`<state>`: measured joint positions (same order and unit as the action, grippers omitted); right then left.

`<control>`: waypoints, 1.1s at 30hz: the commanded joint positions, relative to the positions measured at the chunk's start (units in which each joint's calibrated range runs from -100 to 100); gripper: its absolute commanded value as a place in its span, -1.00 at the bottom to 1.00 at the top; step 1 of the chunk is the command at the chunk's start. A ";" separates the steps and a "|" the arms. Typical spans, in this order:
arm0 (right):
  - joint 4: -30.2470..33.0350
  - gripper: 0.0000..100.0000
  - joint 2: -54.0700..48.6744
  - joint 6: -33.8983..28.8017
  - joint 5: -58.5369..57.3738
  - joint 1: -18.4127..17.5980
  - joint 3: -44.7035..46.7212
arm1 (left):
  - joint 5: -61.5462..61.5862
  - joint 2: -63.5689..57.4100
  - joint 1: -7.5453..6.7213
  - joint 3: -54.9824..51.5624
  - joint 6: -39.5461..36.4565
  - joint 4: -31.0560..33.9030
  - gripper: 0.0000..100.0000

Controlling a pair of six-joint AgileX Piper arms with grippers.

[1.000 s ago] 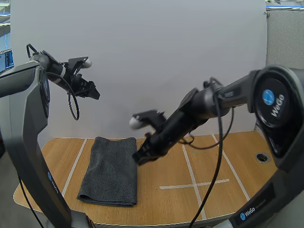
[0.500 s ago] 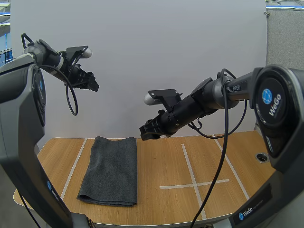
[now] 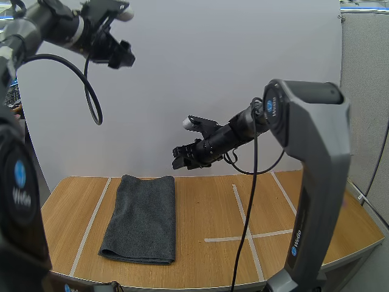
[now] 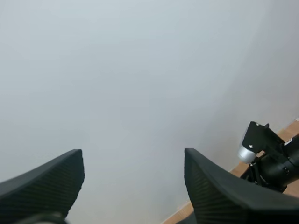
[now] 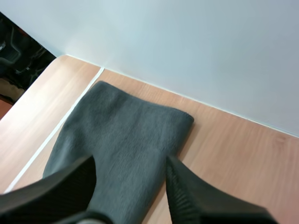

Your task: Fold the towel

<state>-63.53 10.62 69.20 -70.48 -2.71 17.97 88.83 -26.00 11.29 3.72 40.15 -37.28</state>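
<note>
A dark grey towel (image 3: 142,216) lies folded into a long strip on the left half of the wooden table (image 3: 273,207). My right gripper (image 3: 181,158) hangs in the air above the towel's far right corner, well clear of it. In the right wrist view its fingers (image 5: 187,196) stand apart with nothing between them, and the towel (image 5: 117,140) lies flat below. High at the upper left, far above the table, is my left gripper (image 3: 123,56). Its two fingers (image 4: 219,191) are spread wide before the white wall, empty.
White tape lines (image 3: 248,236) form a cross on the table's right half, and another line (image 3: 91,222) runs along the towel's left side. A white wall stands right behind the table's far edge. The right half of the table is bare wood.
My right gripper moved level from above the towel's right edge, back toward the wall, and opened. My left arm rose higher.
</note>
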 commanded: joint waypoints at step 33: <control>-7.86 0.51 24.67 7.24 -4.66 0.14 -18.74 | 11.17 -32.48 0.75 -4.67 -29.74 8.06 0.96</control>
<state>-69.75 33.96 74.48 -75.00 -2.71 -0.36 94.82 -58.31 11.23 3.86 29.99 -49.84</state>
